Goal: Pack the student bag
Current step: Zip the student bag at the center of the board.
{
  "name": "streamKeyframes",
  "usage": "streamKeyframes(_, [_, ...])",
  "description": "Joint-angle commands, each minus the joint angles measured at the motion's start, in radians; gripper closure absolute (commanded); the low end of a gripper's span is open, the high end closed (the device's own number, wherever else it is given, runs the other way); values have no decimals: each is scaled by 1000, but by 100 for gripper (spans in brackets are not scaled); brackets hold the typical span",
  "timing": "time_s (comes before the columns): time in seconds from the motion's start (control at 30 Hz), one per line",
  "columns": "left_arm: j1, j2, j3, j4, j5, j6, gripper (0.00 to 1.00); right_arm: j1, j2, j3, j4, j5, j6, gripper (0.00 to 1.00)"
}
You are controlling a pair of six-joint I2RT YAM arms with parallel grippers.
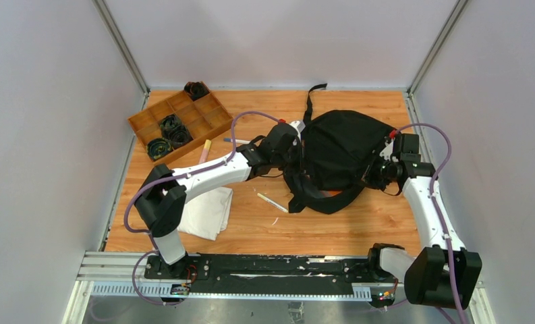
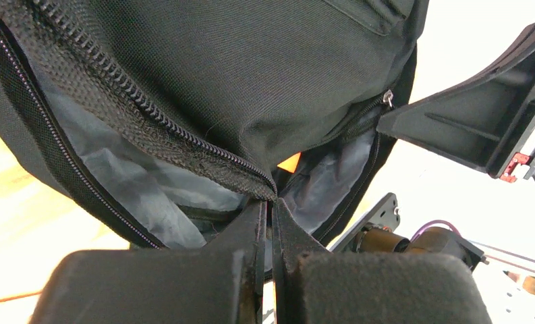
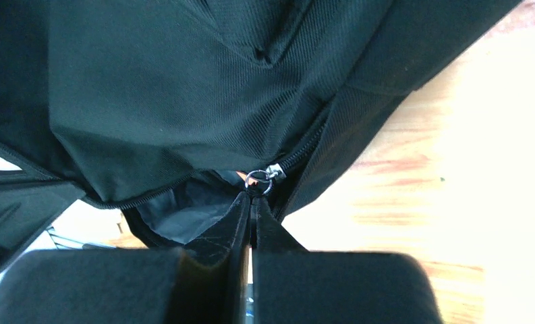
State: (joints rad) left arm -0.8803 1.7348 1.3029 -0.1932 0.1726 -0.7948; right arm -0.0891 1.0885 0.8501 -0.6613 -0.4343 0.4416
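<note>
I'm pinching the bag [image 1: 345, 145] by its rim [image 2: 204, 158] in my left hand [image 2: 268, 206], zipper pull [image 3: 259, 179] in my right hand [image 3: 251, 201] (opening stretching between them).

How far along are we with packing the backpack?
Done: something orange shows inside the backpack. In hand: the left hand pinches the open zipper edge; the right hand appears to pinch the zipper pull, mouth not yet closed. Left: a pen and the folded white cloth lie outside it.
</note>
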Motion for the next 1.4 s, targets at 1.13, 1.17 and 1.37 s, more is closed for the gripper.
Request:
streamKeyframes(1.13, [-53, -108, 45, 74, 183, 242, 44, 10, -184, -4, -139, -173, 68, 100])
streamKeyframes(1.17, [-56, -120, 35, 87, 174, 240, 45, 9, -184, 4, -145, -183, 67, 100])
streamKeyframes(1.37, [-59, -140, -14, 146, 170, 227, 53, 9, -183, -5, -161, -154, 40, 100])
